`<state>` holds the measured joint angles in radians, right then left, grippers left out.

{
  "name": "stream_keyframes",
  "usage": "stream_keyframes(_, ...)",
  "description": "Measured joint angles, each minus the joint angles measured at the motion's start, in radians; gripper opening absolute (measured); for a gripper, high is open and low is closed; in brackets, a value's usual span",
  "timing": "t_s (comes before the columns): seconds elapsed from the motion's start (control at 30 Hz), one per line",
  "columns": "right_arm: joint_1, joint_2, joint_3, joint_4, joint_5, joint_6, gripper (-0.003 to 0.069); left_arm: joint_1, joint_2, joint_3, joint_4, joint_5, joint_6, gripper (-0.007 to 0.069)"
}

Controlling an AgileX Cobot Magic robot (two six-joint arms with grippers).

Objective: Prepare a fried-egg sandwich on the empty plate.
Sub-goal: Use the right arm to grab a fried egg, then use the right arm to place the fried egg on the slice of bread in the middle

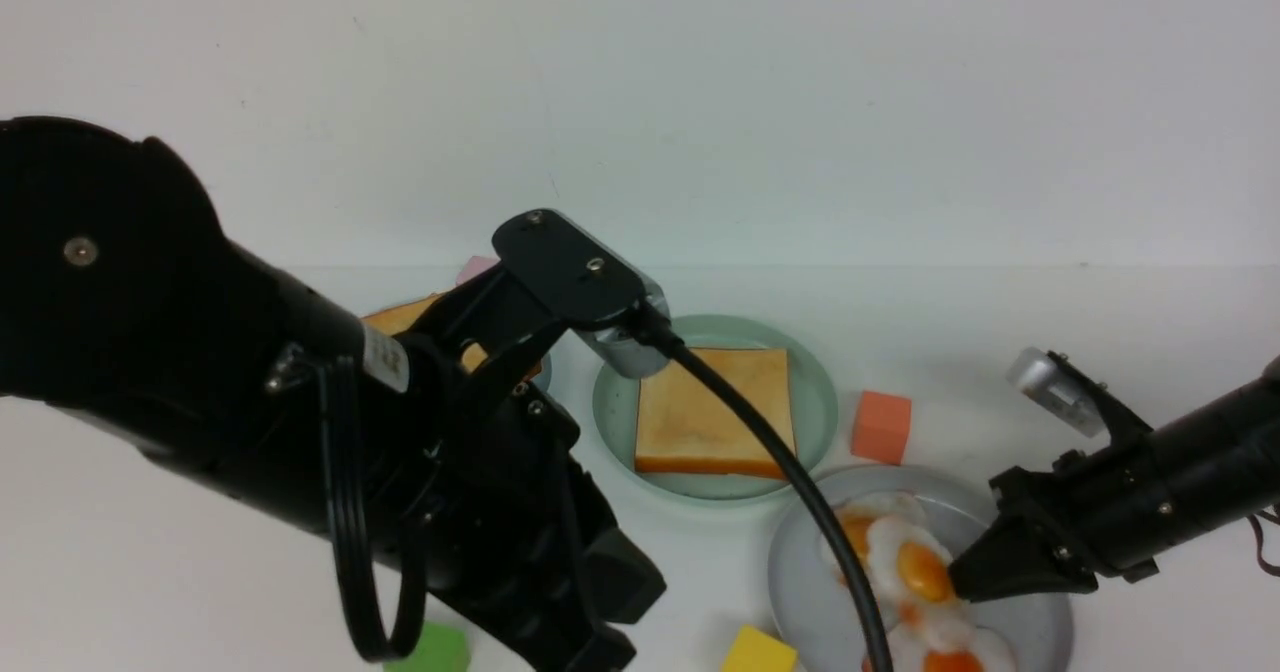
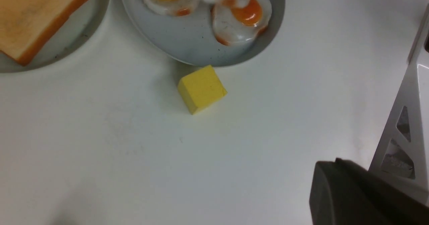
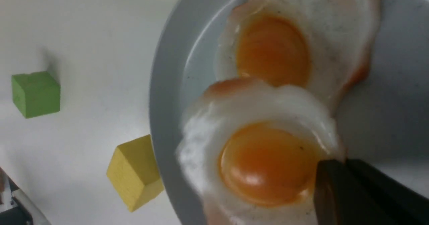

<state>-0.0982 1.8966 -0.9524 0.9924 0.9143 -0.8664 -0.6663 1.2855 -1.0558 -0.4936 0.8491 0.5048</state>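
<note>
Pinching the right-hand edge of the top fried egg [image 3: 264, 164], the right end effector [image 1: 962, 580] had its jaws closed, tips low over the grey plate [image 1: 1030, 632]. Hold judged probable; only one dark finger showed against the white. Left end effector [image 1: 590, 642] closed, nothing seen in it, well above the worktop [image 2: 134, 151]. Mint-green plate [image 1: 815, 392] carried one toast slice [image 1: 715, 412], no egg. It lay forward and left of the right end effector, just beyond the grey plate. Right arm nearer. Toast square: no axis to match, centring only.
</note>
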Motion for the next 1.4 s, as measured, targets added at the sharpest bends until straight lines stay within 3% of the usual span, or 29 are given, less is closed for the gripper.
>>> stream_keyframes(0.43,-0.012,-0.088,-0.034,0.007,0.066,0.016,0.0014,0.0,0.0,0.0,0.012,0.0,0.0,-0.001)
stream_keyframes(0.57,0.02,-0.152,-0.144,-0.072,0.073,0.135,0.0014,0.0,0.0,0.0,0.065,-0.007,-0.027,-0.001)
stream_keyframes(0.7,0.156,-0.146,-0.372,-0.285,0.062,0.357,0.0014,0.002,0.0,0.0,0.206,-0.019,-0.147,-0.0008)
stream_keyframes(0.9,0.325,0.027,-0.722,-0.488,0.075,0.589,0.0014,0.09,0.0,0.0,0.277,0.005,-0.25,-0.0006)
stream_keyframes(1.1,0.382,0.268,-0.963,-0.519,0.076,0.66,0.0017,0.192,0.0,0.0,0.267,0.036,-0.251,-0.0006)
stream_keyframes(1.4,0.388,0.427,-1.043,-0.52,0.074,0.7,0.0043,0.223,0.0,0.0,0.265,0.036,-0.255,0.0001)
